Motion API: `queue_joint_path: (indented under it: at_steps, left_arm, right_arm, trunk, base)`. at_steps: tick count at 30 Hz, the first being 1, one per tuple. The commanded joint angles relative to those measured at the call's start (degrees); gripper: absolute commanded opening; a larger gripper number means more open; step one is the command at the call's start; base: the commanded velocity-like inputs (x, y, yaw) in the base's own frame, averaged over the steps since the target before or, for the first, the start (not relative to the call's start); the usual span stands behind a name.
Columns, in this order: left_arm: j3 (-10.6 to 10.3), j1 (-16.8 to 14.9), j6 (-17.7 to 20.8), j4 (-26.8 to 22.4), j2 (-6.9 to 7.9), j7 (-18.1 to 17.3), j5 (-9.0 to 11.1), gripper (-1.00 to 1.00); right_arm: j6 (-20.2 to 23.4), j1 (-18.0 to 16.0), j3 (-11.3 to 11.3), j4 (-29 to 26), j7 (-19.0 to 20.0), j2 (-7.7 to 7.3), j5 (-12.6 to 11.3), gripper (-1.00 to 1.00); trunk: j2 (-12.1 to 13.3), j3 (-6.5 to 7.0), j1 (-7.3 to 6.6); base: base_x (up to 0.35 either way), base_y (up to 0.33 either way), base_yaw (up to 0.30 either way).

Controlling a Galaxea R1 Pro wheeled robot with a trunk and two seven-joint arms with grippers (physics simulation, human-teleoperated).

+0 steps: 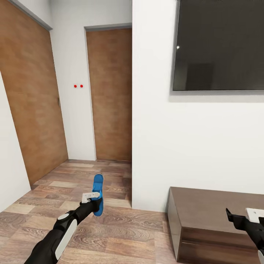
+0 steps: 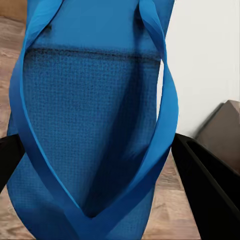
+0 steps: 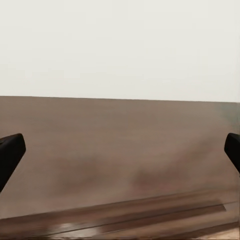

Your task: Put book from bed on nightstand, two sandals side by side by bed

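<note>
Carrying one sandal (image 1: 97, 193) in our left gripper (image 1: 92, 200) (right gripper (image 3: 120, 150) wide, empty) | next: find the bed.

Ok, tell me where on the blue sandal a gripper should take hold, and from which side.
Grip the sandal across the sole's narrow width, at the thong straps, as the left gripper does now. The sole is thin and flat, so its two long edges fit between the fingers. Come from the strap side, leaving most of the sandal hanging clear beyond the fingers.
</note>
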Motion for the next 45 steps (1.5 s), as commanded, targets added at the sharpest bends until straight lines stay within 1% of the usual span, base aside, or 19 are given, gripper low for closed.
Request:
queue_joint_path:
  at_steps: [1,2,4,5,7,8,10,11,13,14,16,17,20,24,26,32,36,38,45]
  left_arm:
    - [0.0,0.0,0.2,1.7,0.14,-0.3,0.6,-1.0]
    - [0.0,0.0,0.1,2.8,0.21,-0.5,0.6,-1.0]
    - [0.0,0.1,-2.1,9.6,0.38,-1.5,0.2,-1.0]
    - [0.0,0.1,-3.0,10.8,0.4,-1.7,0.2,-1.0]
    - [0.1,0.1,-7.0,14.5,0.6,-3.1,0.1,-1.0]
    - [0.1,0.1,-7.8,15.2,0.8,-3.7,0.1,-1.0]
    - [0.0,0.2,-9.8,17.9,2.57,-7.2,0.1,-1.0]
    - [0.0,0.2,-10.1,18.5,3.11,-8.3,0.2,-1.0]
    - [0.0,0.2,-10.9,20.6,4.89,-13.7,0.2,-1.0]
    - [0.0,0.2,-11.0,21.1,5.22,-15.1,0.2,-1.0]
    - [0.0,0.2,-11.5,23.8,6.18,-19.7,0.3,-1.0]
    - [0.1,0.2,-12.8,26.3,6.68,-22.0,0.2,-1.0]
    - [0.0,0.2,-15.9,28.8,6.97,-24.1,0.3,-1.0]
    - [0.0,0.2,-17.5,33.0,6.93,-25.5,0.1,-1.0]
    - [-0.1,0.2,-19.6,34.8,6.76,-25.8,0.0,-1.0]
    - [-0.3,0.2,-21.3,35.7,5.72,-25.9,-0.1,-1.0]
    - [-0.3,0.2,-21.6,35.9,4.66,-25.9,-0.2,-1.0]
    - [-0.3,0.2,-21.6,35.9,4.48,-25.9,-0.2,-1.0]
    - [-0.3,0.2,-21.6,35.9,4.36,-25.9,-0.1,-1.0]
  right_arm:
    - [0.3,0.0,0.0,0.7,0.1,0.0,-0.1,1.0]
    - [0.3,0.0,0.0,1.1,0.1,0.0,-0.1,1.0]
    - [0.2,0.0,0.0,3.4,0.2,0.0,-0.1,1.0]
    - [0.2,0.0,0.0,3.9,0.2,0.0,-0.1,1.0]
    - [0.0,0.0,0.0,5.7,0.2,0.0,-0.1,1.0]
    - [0.0,0.0,0.0,6.4,0.3,0.0,-0.1,1.0]
    - [-0.2,0.0,0.0,9.3,1.3,0.0,-0.1,1.0]
    - [-0.2,0.0,0.0,9.9,1.8,0.0,-0.1,1.0]
    - [-0.3,0.0,0.0,11.6,4.3,0.0,-0.1,1.0]
    - [-0.3,0.0,0.0,11.9,5.1,0.0,-0.1,1.0]
    - [-0.3,0.0,0.0,12.6,8.2,0.0,-0.1,1.0]
    - [-0.3,0.0,0.0,13.4,10.8,0.0,-0.1,1.0]
    - [-0.4,0.0,0.0,17.4,13.4,-0.02,0.0,1.0]
    - [-0.5,0.0,0.0,21.5,14.3,-0.05,0.3,1.0]
    - [-0.6,0.0,0.0,22.8,14.5,-0.05,0.4,1.0]
    - [-1.0,0.0,0.0,23.6,14.5,-0.01,0.5,1.0]
    - [-4.4,0.0,0.0,25.7,14.5,0.0,0.5,1.0]
    - [-5.9,0.0,0.0,26.5,14.5,0.01,0.5,1.0]
    - [-8.2,0.0,0.1,29.0,14.4,0.0,0.6,1.0]
  trunk:
    - [0.4,0.12,-0.24]
    - [0.8,0.3,-0.46]
    - [1.6,0.66,-0.9]
    - [2.0,0.84,-1.12]
    - [2.8,1.2,-1.56]
    - [3.2,1.38,-1.78]
    - [4.0,1.74,-2.22]
    - [4.4,1.92,-2.44]
    - [5.2,2.27,-2.88]
    - [5.6,2.45,-3.1]
    - [6.4,2.81,-3.54]
    - [6.8,2.99,-3.76]
    - [8.0,3.53,-4.41]
    - [9.6,4.25,-5.29]
    - [10.4,4.61,-5.73]
    - [12.8,5.69,-7.05]
    - [14.4,6.4,-7.93]
    - [15.2,6.74,-8.37]
    - [18.0,7.86,-9.91]
  base:
    - [0.0,0.0,0.0]
    - [0.0,0.0,0.0]
    - [0.0,0.0,0.0]
    - [0.0,0.0,0.0]
    - [0.0,0.0,0.0]
    - [0.0,0.0,0.0]
    - [0.0,0.0,0.0]
    - [0.0,0.0,0.0]
    - [0.0,0.0,0.0]
    - [0.0,0.0,0.0]
    - [0.0,0.0,0.0]
    - [0.0,0.0,0.0]
    - [0.0,0.0,0.0]
    - [0.0,0.0,0.0]
    - [0.0,0.0,0.0]
    - [0.0,0.0,0.0]
    - [0.0,0.0,0.018]
    - [0.0,0.0,0.106]
    - [0.0,0.0,0.227]
